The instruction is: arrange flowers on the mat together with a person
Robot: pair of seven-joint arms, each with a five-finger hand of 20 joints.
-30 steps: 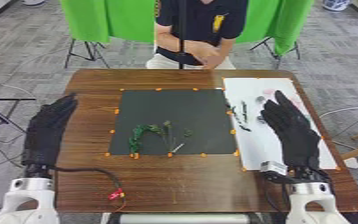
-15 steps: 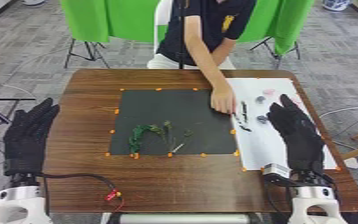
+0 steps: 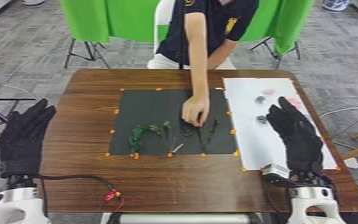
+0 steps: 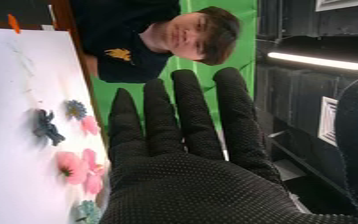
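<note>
Now on the mat [image 3: 149, 107]: green sprigs [image 3: 166, 131] stand in a loose row along the near part; the curled garland [image 3: 136, 136] is at their left.
Person's hand [image 3: 195, 109]: fingertips down on the mat, right by the rightmost sprig [image 3: 213, 129]; I can't tell whether they pinch its stem.
White sheet [image 3: 255, 156]: beside the mat on the bench [image 3: 82, 165], holding pink flowers [image 4: 71, 167], a blue flower [image 4: 75, 109] and a dark bloom [image 4: 47, 127].
Right robot hand [image 3: 298, 135]: over the sheet, fingers straight and lightly spread, thumb well out, nothing held.
Left robot hand [image 3: 23, 140]: out past the left of the mat, fingers extended, nothing in it; I'd leave it there.
Step in hand: the person sets greenery, I judge, with blooms to follow.
My next move: let the person's arm clear, lower the right hand onto one pink flower, and pinch softly from the sides, low on the petals.
Placing: set it at a stem top, open slowly, lift straight up.
Risk: petals may crush or cling to the glove, and a low sweep could drag sprigs.
</note>
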